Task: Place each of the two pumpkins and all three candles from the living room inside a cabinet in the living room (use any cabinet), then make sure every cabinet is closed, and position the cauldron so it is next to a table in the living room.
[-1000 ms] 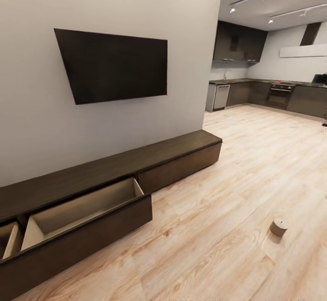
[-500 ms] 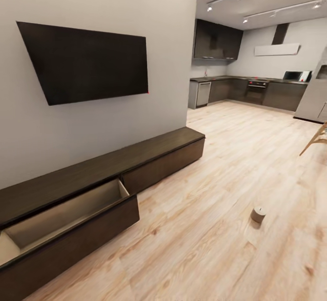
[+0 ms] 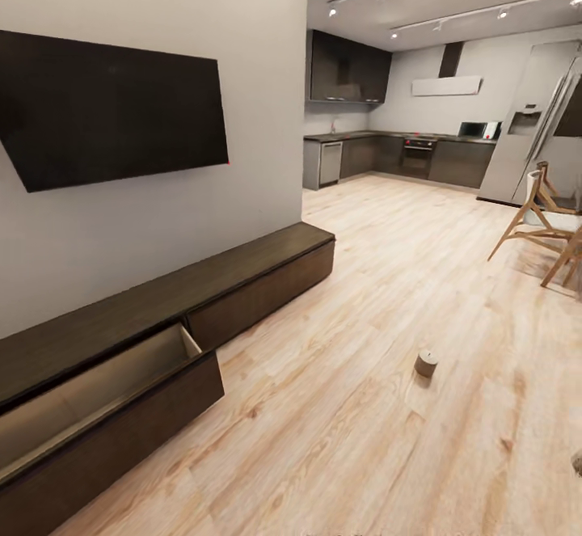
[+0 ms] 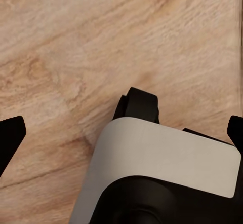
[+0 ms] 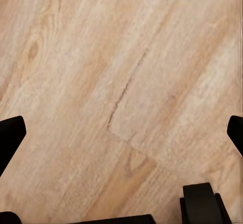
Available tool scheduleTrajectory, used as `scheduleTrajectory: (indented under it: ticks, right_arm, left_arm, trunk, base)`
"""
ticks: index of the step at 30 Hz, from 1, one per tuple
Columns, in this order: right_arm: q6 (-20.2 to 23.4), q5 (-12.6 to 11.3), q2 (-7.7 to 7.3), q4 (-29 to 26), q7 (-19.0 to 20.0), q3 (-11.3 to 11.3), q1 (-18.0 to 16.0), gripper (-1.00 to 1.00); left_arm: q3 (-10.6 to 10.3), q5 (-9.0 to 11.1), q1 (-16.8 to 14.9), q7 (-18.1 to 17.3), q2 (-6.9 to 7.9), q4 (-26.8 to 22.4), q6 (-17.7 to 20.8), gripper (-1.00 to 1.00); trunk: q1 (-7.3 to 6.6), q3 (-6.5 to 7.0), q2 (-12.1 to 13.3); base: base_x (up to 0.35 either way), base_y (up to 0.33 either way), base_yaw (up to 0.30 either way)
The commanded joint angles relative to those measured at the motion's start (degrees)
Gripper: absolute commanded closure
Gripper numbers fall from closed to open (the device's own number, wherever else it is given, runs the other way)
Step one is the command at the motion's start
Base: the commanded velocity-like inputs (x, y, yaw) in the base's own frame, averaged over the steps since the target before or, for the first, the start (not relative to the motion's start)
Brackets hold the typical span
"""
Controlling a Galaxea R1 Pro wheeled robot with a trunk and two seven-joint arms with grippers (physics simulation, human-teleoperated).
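Candle (image 3: 426,362) on floorboards (image 3: 388,293) (head view)

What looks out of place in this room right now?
A small beige candle sits alone on the wooden floor, well away from the dark cabinet, and one cabinet drawer stands pulled open, its pale inside empty as far as it shows.

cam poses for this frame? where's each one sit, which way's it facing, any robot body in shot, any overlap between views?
Head: on the robot's head, looking forward and down past the cabinet with its open drawer, a candle on the floor.
Left wrist: faces down at the floor; left gripper open above a white robot part.
Right wrist: faces down; right gripper open.
Shared: the wood floor.
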Motion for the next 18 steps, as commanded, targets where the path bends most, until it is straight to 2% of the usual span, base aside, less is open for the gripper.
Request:
scheduleTrajectory:
  ticks: [1,13,18]
  right_arm:
    - [-0.31,-0.65,-0.01,0.26,0.35,-0.06,-0.11,-1.00]
    - [-0.34,-0.93,-0.01,0.26,0.18,-0.11,-0.07,-1.00]
    - [-0.47,-0.97,-0.01,0.26,0.17,-0.17,0.97,-1.00]
  left_arm:
    - [-0.47,0.57,0.02,0.43,0.06,-0.24,0.28,-1.00]
    - [-0.47,0.57,0.02,0.43,0.06,-0.24,0.28,-1.00]
    - [-0.47,0.57,0.02,0.43,0.06,-0.24,0.28,-1.00]
  trunk:
    - [-0.01,-0.10,-0.03]
    - [-0.01,-0.64,-0.03]
    - [-0.01,-0.86,-0.03]
  base:
    - [0.000,0.000,-0.253]
    - [0.000,0.000,-0.253]
    - [0.000,0.000,-0.253]
